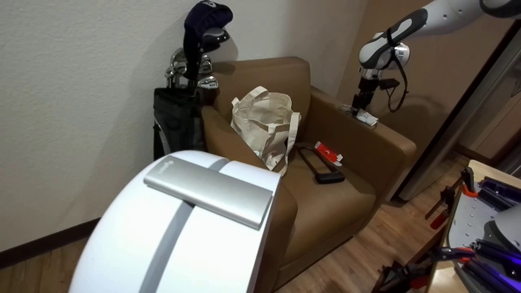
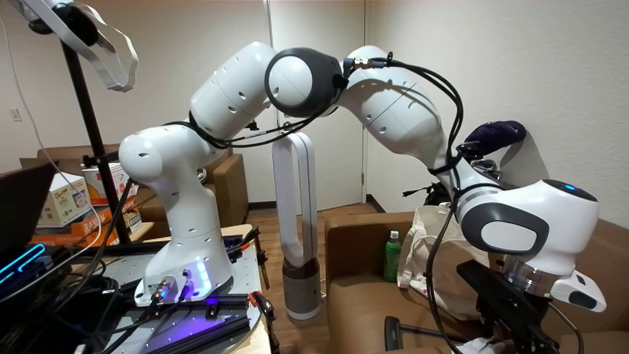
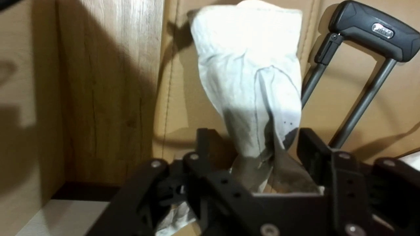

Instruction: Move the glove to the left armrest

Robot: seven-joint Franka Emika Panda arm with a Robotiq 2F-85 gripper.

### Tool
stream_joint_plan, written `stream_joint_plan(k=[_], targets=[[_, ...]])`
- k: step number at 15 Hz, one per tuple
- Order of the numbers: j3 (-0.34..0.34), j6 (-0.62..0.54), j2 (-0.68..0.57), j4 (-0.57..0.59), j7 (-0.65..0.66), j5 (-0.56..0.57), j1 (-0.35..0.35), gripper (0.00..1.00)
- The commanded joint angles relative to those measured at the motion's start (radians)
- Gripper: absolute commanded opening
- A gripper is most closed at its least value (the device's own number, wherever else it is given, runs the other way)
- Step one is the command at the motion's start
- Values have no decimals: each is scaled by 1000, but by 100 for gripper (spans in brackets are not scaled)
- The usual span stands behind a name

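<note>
The gripper (image 3: 254, 137) (spread wide, holding nothing) straddles the glove (image 3: 251, 75) on the armrest, with the lock (image 1: 329, 177) and tote (image 1: 258, 136) occupying the seat (image 1: 336, 217).

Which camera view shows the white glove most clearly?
The wrist view. There the white glove is large and mostly well lit, with cuff and folds visible, although the gripper covers part of it. Both exterior views show less: a small glove on the armrest, partly behind the gripper, and only a piece at the bottom edge.

In an exterior view, a chair (image 1: 333, 215) carries a bag (image 1: 256, 136) mid-frame, a packet (image 1: 326, 152) and lock (image 1: 329, 177) right of centre, and a glove (image 1: 367, 118) on the armrest (image 1: 390, 136) farther right; lower right in an exterior view, also a bottle (image 2: 392, 258).
</note>
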State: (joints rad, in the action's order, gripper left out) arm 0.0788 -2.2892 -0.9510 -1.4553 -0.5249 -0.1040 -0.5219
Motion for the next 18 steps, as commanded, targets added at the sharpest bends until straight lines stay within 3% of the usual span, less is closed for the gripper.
stream_joint_plan(k=[1, 7, 13, 18], targets=[[-18, 6, -28, 48, 14, -9, -16, 39], [-25, 22, 39, 4, 15, -6, -2, 1], [-71, 6, 270, -204, -16, 10, 75, 2], [-86, -24, 474, -457, -37, 87, 207, 2]])
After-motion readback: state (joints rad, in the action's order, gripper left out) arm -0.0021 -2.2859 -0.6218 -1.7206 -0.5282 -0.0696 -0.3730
